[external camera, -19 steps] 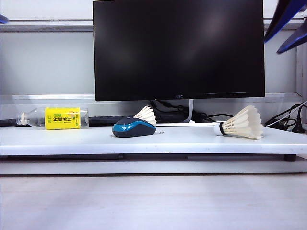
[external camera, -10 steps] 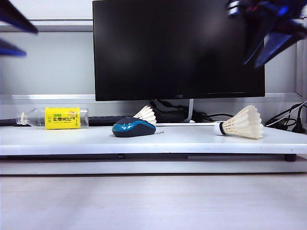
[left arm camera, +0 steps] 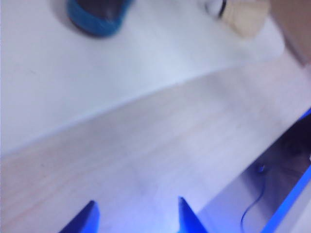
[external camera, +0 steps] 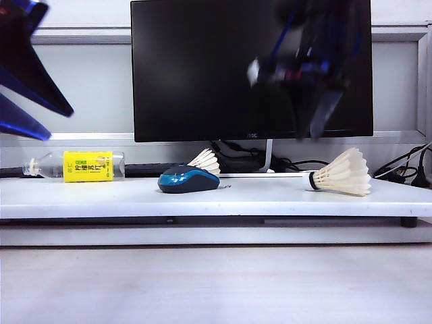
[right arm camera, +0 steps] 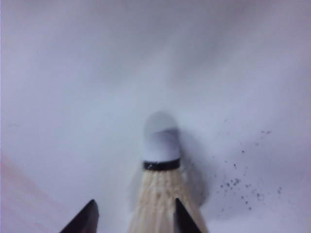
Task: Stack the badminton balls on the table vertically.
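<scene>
Two badminton balls lie on the white table (external camera: 101, 197). One (external camera: 341, 173) rests on its side at the right, cork pointing left. The other (external camera: 206, 160) is half hidden behind the mouse. My right gripper (external camera: 314, 128), blurred, hangs in front of the monitor, above and a little left of the right ball. In the right wrist view that ball (right arm camera: 163, 179) shows below the gripper (right arm camera: 133, 213), which is open and holds nothing. My left gripper (external camera: 61, 126) is open in the air at the far left. Its wrist view shows the open gripper (left arm camera: 136, 208) over the lower wood-grain surface, with one ball (left arm camera: 240, 14) far off.
A blue-black mouse (external camera: 189, 180) sits mid-table, also seen from the left wrist as the mouse (left arm camera: 97, 17). A clear bottle with a yellow label (external camera: 74, 166) lies at the back left. A black monitor (external camera: 250, 67) stands behind. Cables (external camera: 405, 169) trail at the right.
The right gripper swept from the top right corner down and left across the monitor, toward the right ball. The left gripper came down further into view at the left.
</scene>
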Tool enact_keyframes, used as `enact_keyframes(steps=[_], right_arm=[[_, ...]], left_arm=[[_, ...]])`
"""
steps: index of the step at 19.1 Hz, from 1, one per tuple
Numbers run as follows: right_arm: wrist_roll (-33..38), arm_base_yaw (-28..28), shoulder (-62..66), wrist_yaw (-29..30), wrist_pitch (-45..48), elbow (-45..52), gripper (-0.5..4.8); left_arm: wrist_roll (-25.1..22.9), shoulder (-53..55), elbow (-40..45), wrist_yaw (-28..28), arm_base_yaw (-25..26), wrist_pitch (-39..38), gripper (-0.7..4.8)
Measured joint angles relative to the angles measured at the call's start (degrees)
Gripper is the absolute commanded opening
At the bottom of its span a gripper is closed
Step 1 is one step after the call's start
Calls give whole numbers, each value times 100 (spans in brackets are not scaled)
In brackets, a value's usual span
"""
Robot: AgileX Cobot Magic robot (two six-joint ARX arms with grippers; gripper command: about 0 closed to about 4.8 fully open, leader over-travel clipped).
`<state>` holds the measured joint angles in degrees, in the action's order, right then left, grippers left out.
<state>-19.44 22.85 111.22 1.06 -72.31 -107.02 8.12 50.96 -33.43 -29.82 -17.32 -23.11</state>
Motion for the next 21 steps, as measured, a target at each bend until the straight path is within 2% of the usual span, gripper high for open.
enact_keyframes(steps=[5, 11, 13, 16, 21], right_arm=[[-365, -7, 468, -94, -328, -380, 208], [-933, -9, 533, 199, -385, -380, 213], [-1130, -7, 588, 330, -380, -380, 215], [-1349, -7, 719, 319, -358, -380, 250], [-1460, -7, 761, 153, 11, -376, 249]], left_arm=[[-131, 2, -28, 31, -37, -247, 220], [-192, 2, -28, 31, -37, -367, 220], [-195, 2, -28, 33, -35, -378, 220], [-302, 2, -28, 33, -35, -448, 220], [-341, 2, -28, 33, -37, -501, 220]])
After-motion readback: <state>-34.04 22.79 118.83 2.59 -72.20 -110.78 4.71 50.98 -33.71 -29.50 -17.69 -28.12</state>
